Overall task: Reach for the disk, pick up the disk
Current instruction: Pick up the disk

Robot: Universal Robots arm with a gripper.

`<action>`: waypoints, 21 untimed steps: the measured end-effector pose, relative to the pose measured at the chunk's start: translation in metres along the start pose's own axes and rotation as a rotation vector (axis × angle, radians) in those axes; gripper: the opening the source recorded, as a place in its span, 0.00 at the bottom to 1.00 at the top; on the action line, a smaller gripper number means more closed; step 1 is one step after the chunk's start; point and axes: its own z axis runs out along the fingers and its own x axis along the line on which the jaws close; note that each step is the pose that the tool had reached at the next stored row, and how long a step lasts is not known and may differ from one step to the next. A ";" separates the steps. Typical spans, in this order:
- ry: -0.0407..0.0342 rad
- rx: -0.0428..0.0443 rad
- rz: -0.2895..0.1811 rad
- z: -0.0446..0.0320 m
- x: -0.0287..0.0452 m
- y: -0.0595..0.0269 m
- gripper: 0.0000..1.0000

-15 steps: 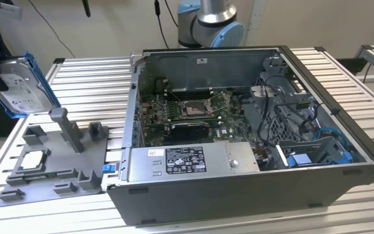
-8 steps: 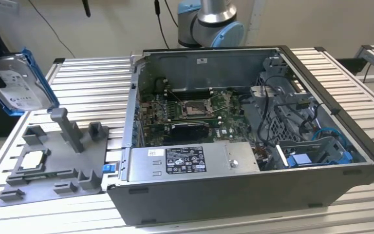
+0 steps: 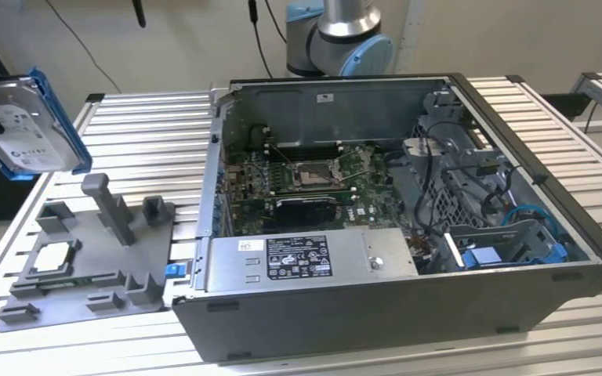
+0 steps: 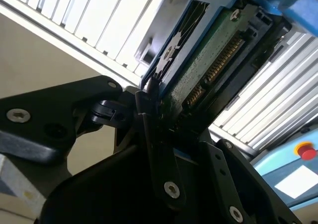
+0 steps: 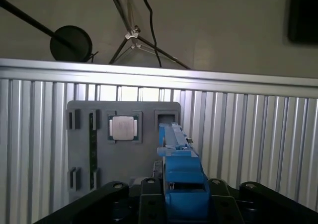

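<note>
Disk point(image 3: 31, 125): held in the air, well clear of the table point(image 3: 154, 133), at the exterior view's left
Fingers point(image 4: 151, 129): pinched on its blue-framed edge
Progress: reach and pick-up judged done; nothing left

An open computer case point(image 3: 385, 313) lies on the slatted metal bench point(image 3: 144, 133). Inside it one sees a green motherboard point(image 3: 244, 188), a silver box with a label point(image 3: 312, 258) and a blue plastic bracket point(image 3: 479, 257). Beside the case, at the exterior view's left, rests a grey fixture plate point(image 3: 139, 258) with upright posts, and a small square silver chip point(image 3: 56, 254) sits in one of its pockets.
</note>
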 end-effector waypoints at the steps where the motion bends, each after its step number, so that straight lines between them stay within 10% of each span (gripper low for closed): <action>1: -0.0001 0.0000 0.000 -0.0021 -0.0001 0.0000 0.00; 21: 0.0000 0.0001 0.000 -0.0369 -0.0015 0.0005 0.00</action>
